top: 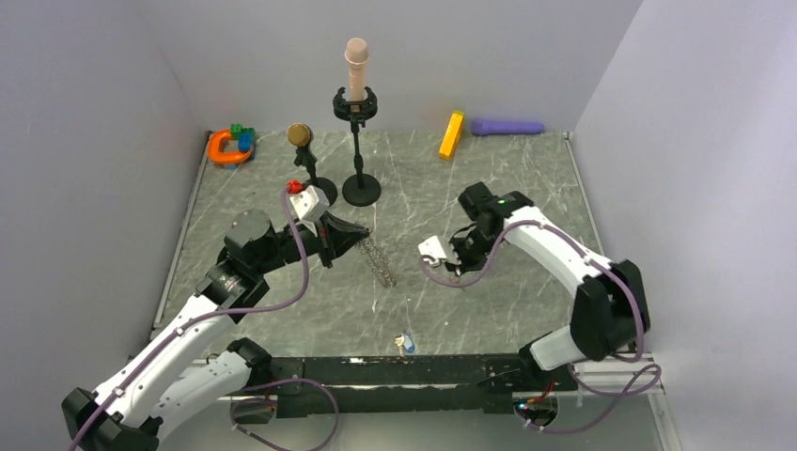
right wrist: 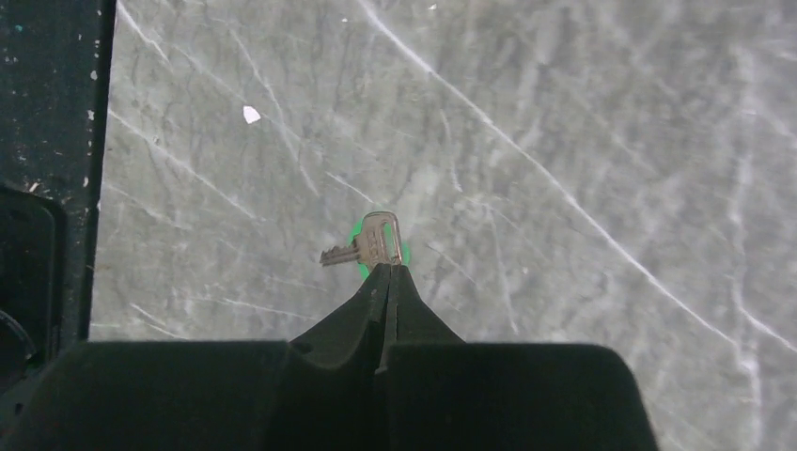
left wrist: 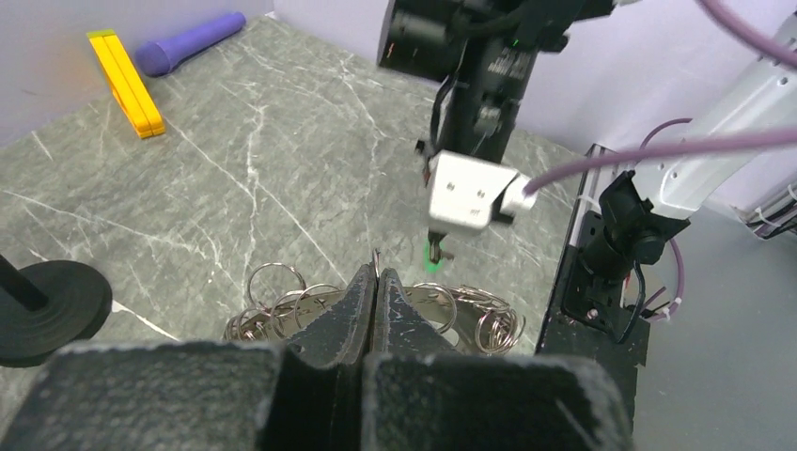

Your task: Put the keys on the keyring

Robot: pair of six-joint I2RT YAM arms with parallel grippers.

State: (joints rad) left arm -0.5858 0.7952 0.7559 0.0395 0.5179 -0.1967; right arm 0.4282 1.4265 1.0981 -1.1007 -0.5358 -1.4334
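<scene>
Most of the green head of the key [right wrist: 376, 242] was covered by its metal bow and the fingertips. The right gripper [right wrist: 387, 274] was closed on that key, about a hand's width above the tabletop [right wrist: 611, 141]. The left gripper [left wrist: 374, 299] was clamped on one loop of the keyring [left wrist: 291, 305], and its fingers hid the ring's near side. The key hung just beyond the keyring; I could not confirm contact. A small key-like object [top: 406, 343] near the front rail was too small to identify.

Left pincer [left wrist: 376, 282] and right pincer [right wrist: 388, 272] clamped shut, facing inward.
</scene>
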